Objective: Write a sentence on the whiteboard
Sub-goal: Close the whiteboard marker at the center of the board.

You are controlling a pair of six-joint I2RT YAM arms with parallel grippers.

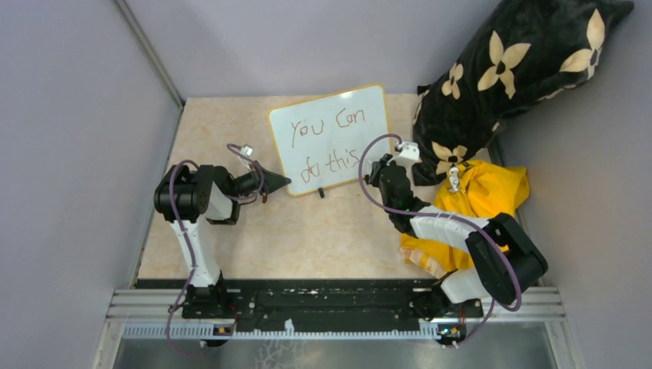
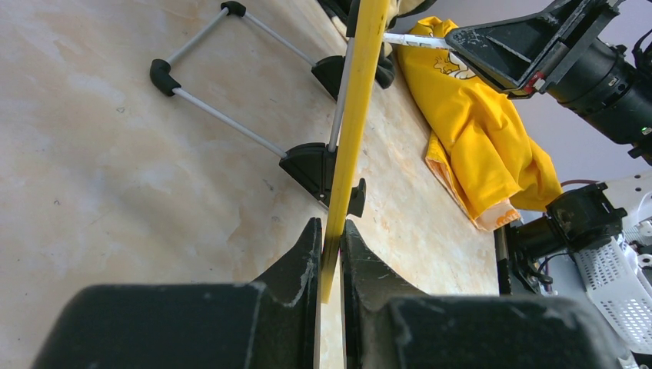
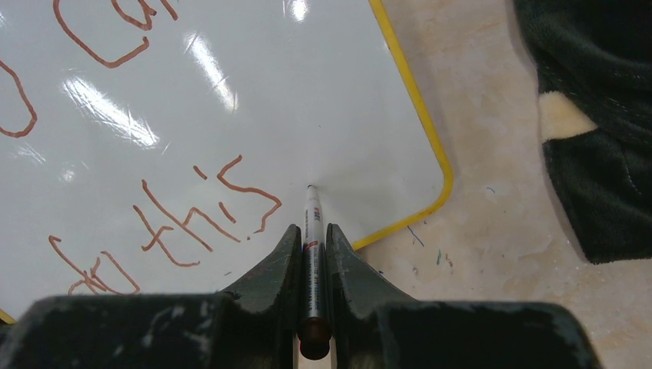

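The whiteboard (image 1: pixel 332 137) with its yellow frame stands tilted on the table's far middle. It carries the sentence (image 1: pixel 329 144) "You can do this" in reddish-brown, in two lines. My left gripper (image 1: pixel 283 182) is shut on the board's lower left edge; in the left wrist view the yellow frame (image 2: pixel 355 108) runs edge-on between the jaws (image 2: pixel 331 257). My right gripper (image 3: pixel 311 231) is shut on a white marker (image 3: pixel 311 231), its tip touching the board (image 3: pixel 330 115) just right of "this" (image 3: pixel 204 211). From above, that gripper (image 1: pixel 374 171) is at the board's lower right.
A black pillow (image 1: pixel 507 69) with cream flowers leans at the back right. A yellow garment (image 1: pixel 484 192) lies under my right arm. The board's wire stand and black feet (image 2: pixel 315 165) rest on the beige table. Purple walls close in the sides.
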